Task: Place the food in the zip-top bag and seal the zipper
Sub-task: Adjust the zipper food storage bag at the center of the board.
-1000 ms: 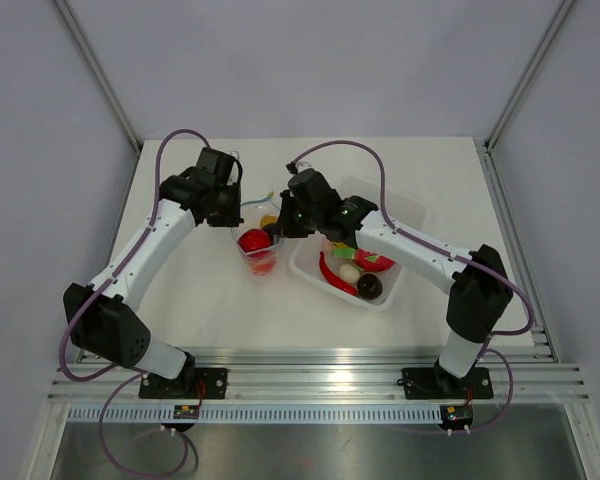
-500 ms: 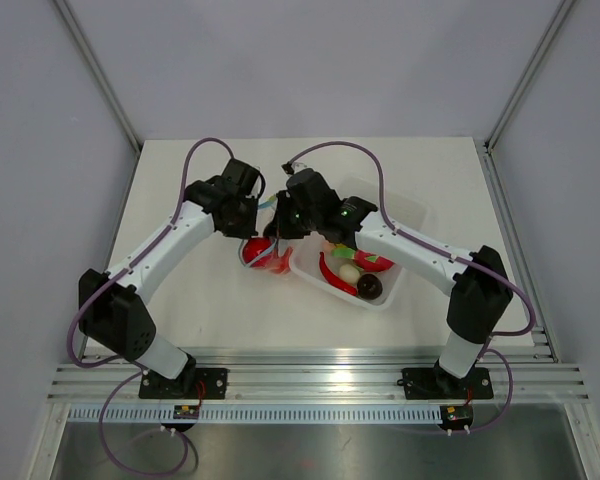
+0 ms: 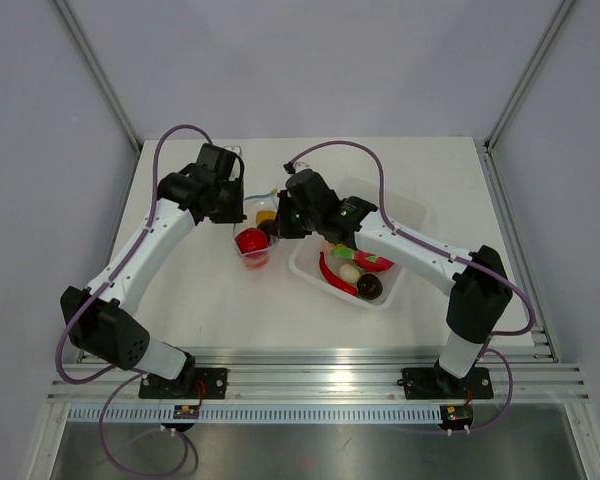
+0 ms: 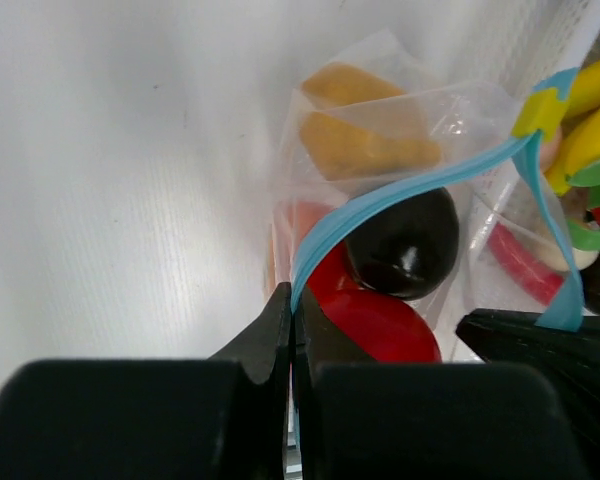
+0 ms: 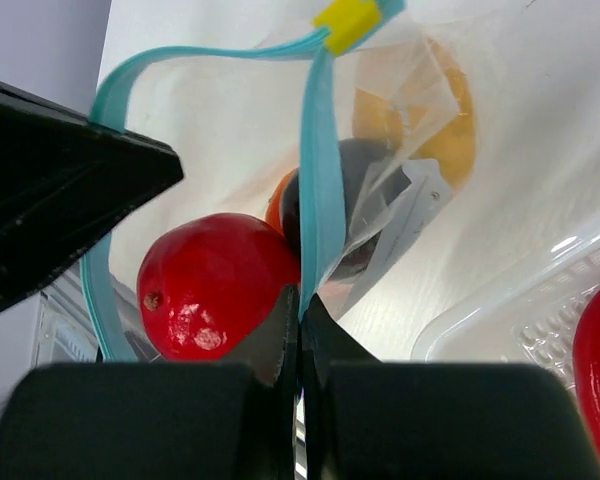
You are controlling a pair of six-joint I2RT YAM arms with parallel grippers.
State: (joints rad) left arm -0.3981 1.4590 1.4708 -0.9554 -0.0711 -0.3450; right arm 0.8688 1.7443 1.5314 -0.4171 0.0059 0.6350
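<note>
Clear plastic of the zip-top bag (image 3: pixel 257 243) sat between the arms, just left of the white tray (image 3: pixel 408 212). The left gripper (image 4: pixel 292 305) and the right gripper (image 5: pixel 300 300) were each clamped on one side of the blue zipper (image 4: pixel 400 190). Had either thin pinch slipped, the mouth would likely have sagged and let the red fruit (image 5: pixel 215 285) roll out, while more food (image 3: pixel 370 286) lay unbagged in the tray.

The clear thin plastic zip-top bag (image 3: pixel 257 243) gapes with its mouth upward, and its light blue zipper strip (image 5: pixel 320 190) is parted into a wide loop, unsealed. Inside lie a glossy red round fruit (image 5: pixel 215 285), a dark brown fruit (image 4: pixel 405 245) and a yellow-orange piece (image 4: pixel 365 145). A red chilli (image 3: pixel 330 273) and other toy food lie just beside the bag.
</note>
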